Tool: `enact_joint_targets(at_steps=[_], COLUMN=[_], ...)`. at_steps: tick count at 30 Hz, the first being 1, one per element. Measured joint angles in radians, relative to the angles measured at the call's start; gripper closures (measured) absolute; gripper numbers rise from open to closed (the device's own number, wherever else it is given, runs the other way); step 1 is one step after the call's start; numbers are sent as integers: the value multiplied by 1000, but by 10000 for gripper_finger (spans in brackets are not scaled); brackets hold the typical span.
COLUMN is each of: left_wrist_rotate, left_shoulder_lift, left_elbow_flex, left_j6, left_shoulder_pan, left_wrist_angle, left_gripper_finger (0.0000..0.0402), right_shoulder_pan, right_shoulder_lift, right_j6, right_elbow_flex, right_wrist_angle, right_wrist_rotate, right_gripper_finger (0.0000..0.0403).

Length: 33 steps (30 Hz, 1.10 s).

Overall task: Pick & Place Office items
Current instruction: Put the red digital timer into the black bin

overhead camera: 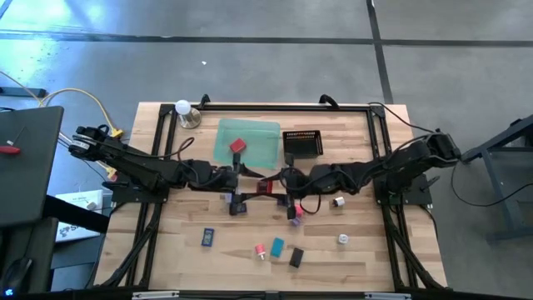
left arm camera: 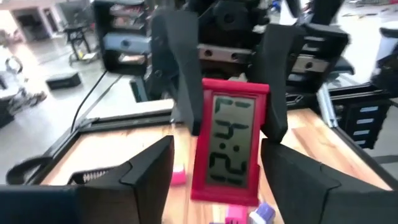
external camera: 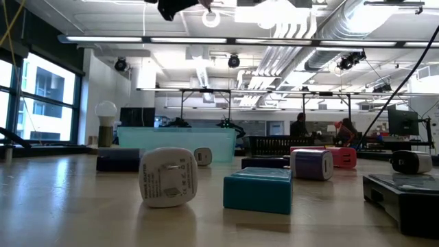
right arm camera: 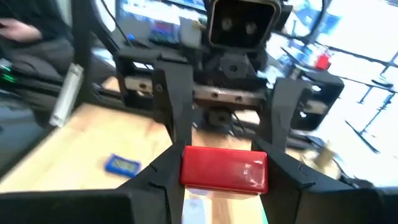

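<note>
A red digital clock with a grey display hangs in the air at the table's middle, between both grippers. My right gripper comes from the right and is shut on it. My left gripper comes from the left, open, with its fingers on either side of the clock's lower part; a gap shows beside one of them. Other small office items lie on the table's near half: blue, teal, black, white. Another red item lies in the green tray. My right gripper pinches the red clock between its two fingers, one on each long side edge, near the clock's upper end. It comes level from the table's right. The clock is lifted clear of the table, its display facing my left arm and its red back facing the right wrist.
The black mesh basket stands beside the tray on its right. A lamp with a white bulb stands at the far left corner. Purple and pink items and a white one lie below the grippers. A black frame borders the table.
</note>
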Motion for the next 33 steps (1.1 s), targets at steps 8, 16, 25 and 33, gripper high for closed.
enact_joint_targets(at_steps=[8,16,25,33], left_wrist_rotate=[-44,-38,-38,-38], left_shoulder_lift=[-2,-4,-4,-4], left_elbow_flex=[2,2,2,1], left_j6=[-90,-149,-192,-194], left_shoulder_pan=[1,3,6,6], left_wrist_angle=[-113,-257,-346,-383], left_gripper_finger=[157,156,156,156], right_shoulder_pan=[41,-32,-299,-460], right_shoulder_lift=[2,0,0,19], right_j6=[79,239,505,536], right_elbow_flex=[-2,-1,-1,-1], right_wrist_angle=[-240,-477,-703,-748], right_wrist_rotate=[310,587,339,163], right_gripper_finger=[260,260,260,255])
